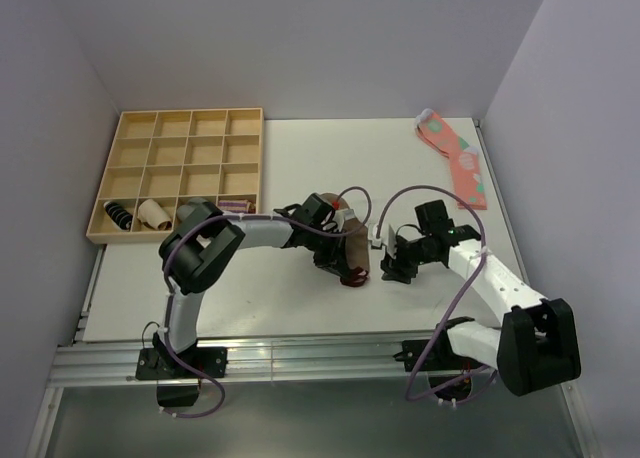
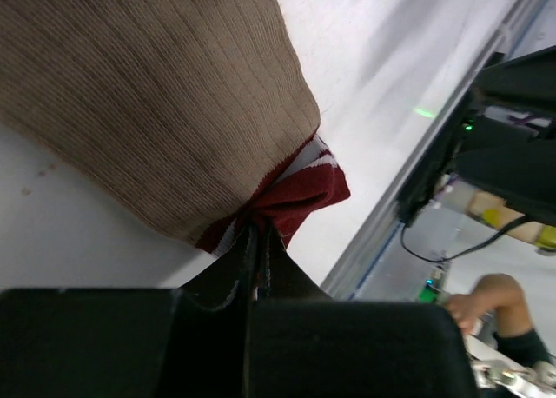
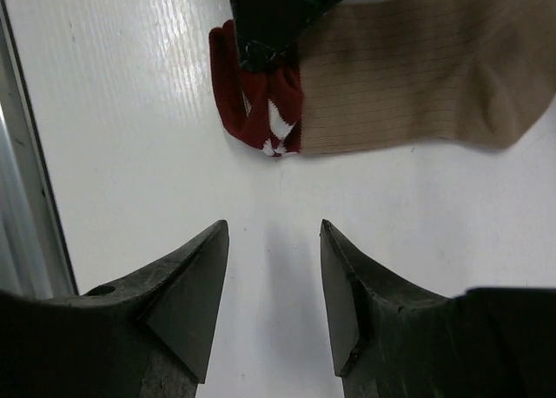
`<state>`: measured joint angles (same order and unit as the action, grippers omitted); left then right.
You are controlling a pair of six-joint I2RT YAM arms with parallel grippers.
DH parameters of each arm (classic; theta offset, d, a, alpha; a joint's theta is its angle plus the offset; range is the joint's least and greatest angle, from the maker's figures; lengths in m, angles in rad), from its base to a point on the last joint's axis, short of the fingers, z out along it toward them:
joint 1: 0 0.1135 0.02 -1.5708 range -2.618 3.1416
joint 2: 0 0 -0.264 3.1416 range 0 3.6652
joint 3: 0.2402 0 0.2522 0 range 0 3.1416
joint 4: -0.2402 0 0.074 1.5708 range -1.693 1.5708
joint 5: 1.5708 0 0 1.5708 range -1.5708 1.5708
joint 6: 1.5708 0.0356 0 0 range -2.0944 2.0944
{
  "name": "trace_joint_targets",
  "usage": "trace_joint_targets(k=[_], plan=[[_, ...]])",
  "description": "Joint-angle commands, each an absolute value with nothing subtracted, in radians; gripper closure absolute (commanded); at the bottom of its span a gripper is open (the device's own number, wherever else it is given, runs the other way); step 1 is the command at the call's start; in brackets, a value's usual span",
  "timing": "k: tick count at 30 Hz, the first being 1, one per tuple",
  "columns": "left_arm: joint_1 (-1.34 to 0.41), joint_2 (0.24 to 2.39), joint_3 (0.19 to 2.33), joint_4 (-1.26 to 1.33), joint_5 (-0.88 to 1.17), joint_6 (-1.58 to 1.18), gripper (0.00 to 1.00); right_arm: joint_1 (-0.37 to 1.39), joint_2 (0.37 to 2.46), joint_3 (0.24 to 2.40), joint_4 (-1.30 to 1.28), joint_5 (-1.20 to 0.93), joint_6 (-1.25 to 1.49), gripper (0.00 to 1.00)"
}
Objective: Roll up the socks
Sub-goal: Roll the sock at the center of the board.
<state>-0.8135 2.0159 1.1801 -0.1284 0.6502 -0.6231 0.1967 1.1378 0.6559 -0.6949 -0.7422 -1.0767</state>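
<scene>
While the left gripper (image 2: 256, 242) is clamped shut on a bunched bit of the dark red cuff (image 2: 300, 194), the tan sock (image 2: 156, 94) lies flat on the white table (image 1: 250, 288). Its cuff is toward the arm bases and its foot points away from them.

Just to the right of the sock's cuff, the right gripper (image 3: 274, 233) hangs over bare table. Its jaws are apart with nothing between them, and they aim at the cuff.

The step in hand looks like starting the roll from the cuff end. To do it well, the left gripper should turn the cuff over onto the ribbed body and not lift it, so the knit folds and does not drag. The right gripper could press down on the tan body just beyond the cuff to stop the sock sliding. The roll should be kept square to the sock's length, or it will likely cone. The pinch holds only a small tuft, so it may slip under a hard pull.

Well beyond the sock to the left stands a wooden divided tray (image 1: 190, 112) with small sock bundles (image 1: 120, 215). Well beyond it to the right lies a coral-pink sock (image 1: 460, 163). Neither seems to need touching.
</scene>
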Motion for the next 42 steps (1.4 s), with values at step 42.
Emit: trace_joint_targets(k=[42], plan=[[-0.775, 2.132, 1.241, -0.153, 0.830, -0.667, 1.00, 0.538, 1.174, 0.480, -0.141, -0.540, -0.907, 0.44]])
